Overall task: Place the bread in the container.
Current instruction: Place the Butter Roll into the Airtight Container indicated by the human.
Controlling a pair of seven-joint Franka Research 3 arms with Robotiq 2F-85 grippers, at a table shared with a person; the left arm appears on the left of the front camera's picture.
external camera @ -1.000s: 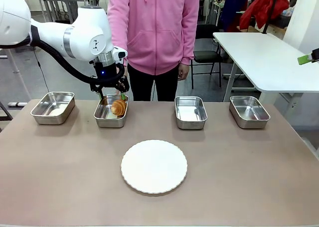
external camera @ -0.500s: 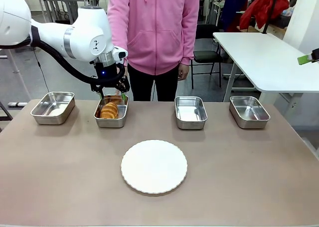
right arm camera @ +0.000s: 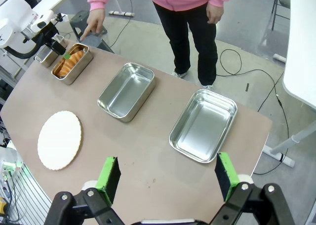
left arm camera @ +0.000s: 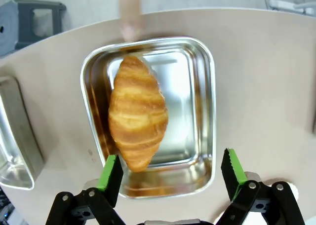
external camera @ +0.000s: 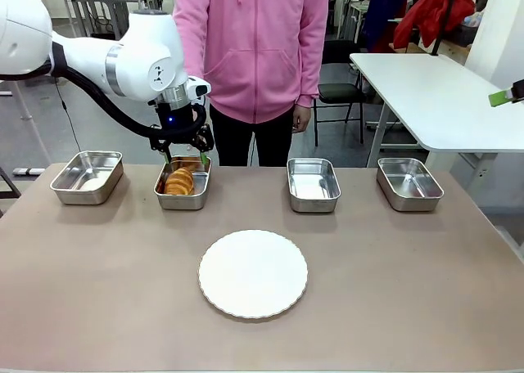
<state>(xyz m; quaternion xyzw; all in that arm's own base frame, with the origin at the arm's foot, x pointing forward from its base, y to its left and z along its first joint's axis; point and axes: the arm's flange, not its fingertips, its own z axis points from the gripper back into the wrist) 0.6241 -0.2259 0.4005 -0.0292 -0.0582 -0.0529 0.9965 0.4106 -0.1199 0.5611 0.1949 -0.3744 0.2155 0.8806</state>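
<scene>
The bread point(external camera: 179, 181) point(left arm camera: 137, 112) point(right arm camera: 69, 61), a golden-brown croissant, lies in the container point(external camera: 182, 197) point(left arm camera: 205, 94) point(right arm camera: 79, 69), the second steel tray from the left. My left gripper point(external camera: 184, 155) point(left arm camera: 170, 171) hangs open just above the tray, its green pads apart with nothing between them. My right gripper point(right arm camera: 165, 175) is open high above the table's right end. A person's finger point(right arm camera: 86, 31) points at the tray from the far side.
A round white plate point(external camera: 253, 273) point(right arm camera: 59, 138) sits mid-table. Other steel trays stand at the far left point(external camera: 86, 177), centre right point(external camera: 313, 184) point(right arm camera: 126, 91) and far right point(external camera: 408, 183) point(right arm camera: 203, 125). A person in a pink hoodie point(external camera: 254, 46) stands behind the table.
The croissant has dropped from between the left gripper's fingers and now lies flat in the tray. The left gripper has stayed at about the same height.
</scene>
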